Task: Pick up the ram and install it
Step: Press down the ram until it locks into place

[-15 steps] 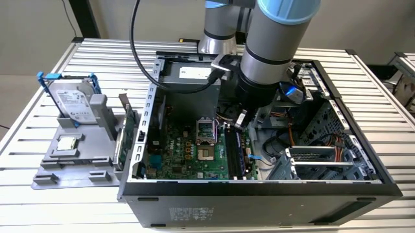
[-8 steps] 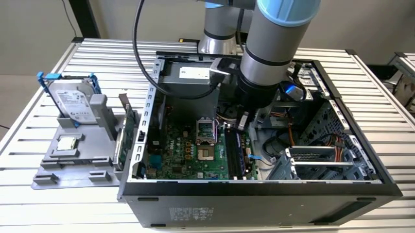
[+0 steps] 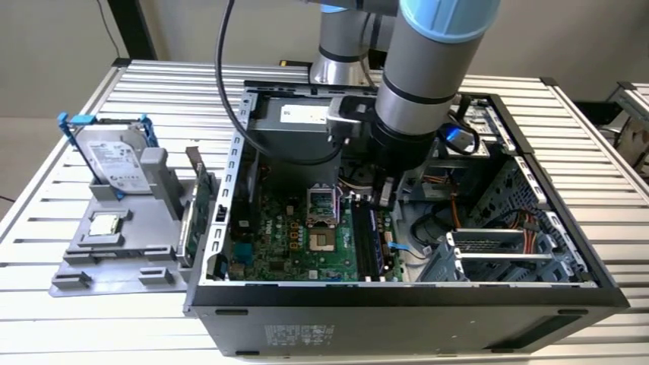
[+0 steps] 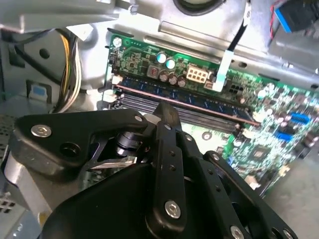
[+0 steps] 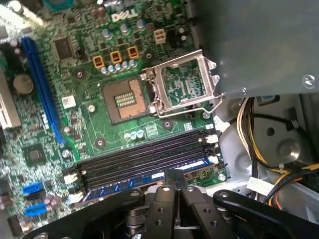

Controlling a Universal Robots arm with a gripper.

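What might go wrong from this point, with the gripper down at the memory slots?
The gripper presses on the ram, which lies in the outermost slot; if tilted, one end may not seat. The slot latches could stay unlocked. The yellow cables beside the slots hang close to the arm and might snag.

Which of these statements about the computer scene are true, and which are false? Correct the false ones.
1. The hand is at the motherboard's memory slots. True.
2. The hard drive lies inside the computer. False: the hard drive stands on the grey tray at the exterior view's left.
3. The processor socket is open, with no chip in it. True.
4. The ram lies on a tray. False: the ram stands in a slot, at the hand's tip.
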